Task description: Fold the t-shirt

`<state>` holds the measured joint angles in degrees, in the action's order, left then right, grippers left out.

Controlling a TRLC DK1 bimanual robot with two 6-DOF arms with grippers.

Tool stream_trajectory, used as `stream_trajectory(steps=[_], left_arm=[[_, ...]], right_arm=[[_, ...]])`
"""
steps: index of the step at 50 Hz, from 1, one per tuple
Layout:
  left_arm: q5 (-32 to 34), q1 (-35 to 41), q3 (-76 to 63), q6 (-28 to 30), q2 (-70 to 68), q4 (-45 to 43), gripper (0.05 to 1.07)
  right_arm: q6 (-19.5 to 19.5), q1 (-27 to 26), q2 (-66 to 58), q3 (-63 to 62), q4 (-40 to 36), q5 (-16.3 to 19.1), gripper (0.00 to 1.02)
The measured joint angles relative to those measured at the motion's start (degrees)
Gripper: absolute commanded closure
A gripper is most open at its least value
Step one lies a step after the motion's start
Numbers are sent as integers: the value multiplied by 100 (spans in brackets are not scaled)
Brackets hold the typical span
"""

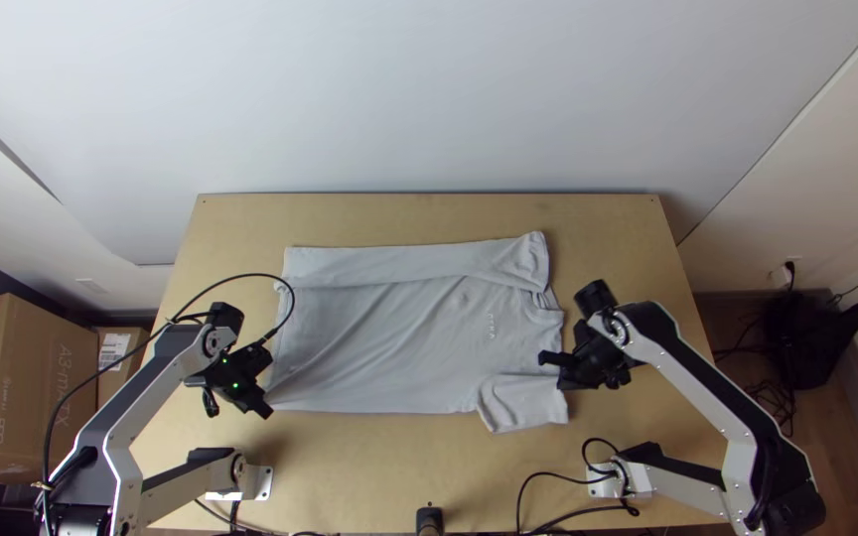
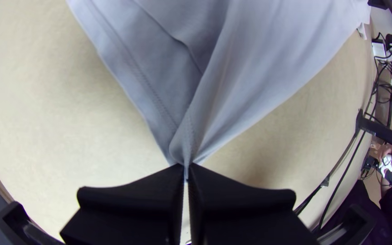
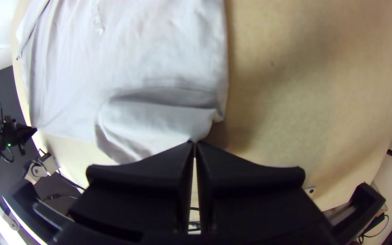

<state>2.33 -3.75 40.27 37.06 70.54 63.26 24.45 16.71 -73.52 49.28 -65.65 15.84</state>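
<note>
T-shirt (image 1: 379, 337): on the table (image 1: 429, 462), between the arms
Folded strip (image 1: 389, 263): on the shirt, along its far side
Near sleeve (image 1: 523, 405): right end, toward the bases
Left gripper (image 1: 266, 409): at the near left hem corner
Right gripper (image 1: 561, 384): at the near sleeve
Boxes (image 1: 27, 387): left of the table
Cables (image 1: 772, 397): right of it

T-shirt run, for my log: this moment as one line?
left gripper: shut on hem corner; right gripper: shut at sleeve; t-shirt: far side folded in
</note>
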Motion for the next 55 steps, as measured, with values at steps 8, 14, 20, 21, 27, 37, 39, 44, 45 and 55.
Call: stream_trajectory(steps=[8, 14, 20, 21, 27, 37, 39, 44, 45, 55], left_arm=[[4, -256, 127, 181, 0, 22, 104], [20, -267, 278, 201, 0, 66, 104], [20, -229, 566, 151, 0, 136, 104], [22, -219, 632, 129, 0, 133, 104], [63, -192, 1008, 11, 24, 131, 104], [262, -195, 1606, -116, 348, 107, 104], [297, -199, 1707, -151, 426, 63, 104], [326, -199, 1969, -262, 649, -44, 105], [332, -199, 2037, -302, 695, -70, 104], [474, -199, 2736, -560, 1233, -186, 105]], right_arm=[[-575, -730, -2, 175, -109, -122, 100], [-699, -723, -2, 293, -273, -149, 100], [-697, -507, -2, 605, -299, -149, 100], [-695, -485, -2, 669, -302, -149, 100], [-695, -439, -90, 988, -302, -151, 100], [-691, -439, -490, 1414, -278, -190, 100], [-688, -439, -577, 1499, -256, -192, 100], [-651, -439, -822, 1814, -201, -236, 100], [-649, -439, -866, 1875, -190, -236, 100], [-640, -439, -1521, 2632, -116, -289, 100]])
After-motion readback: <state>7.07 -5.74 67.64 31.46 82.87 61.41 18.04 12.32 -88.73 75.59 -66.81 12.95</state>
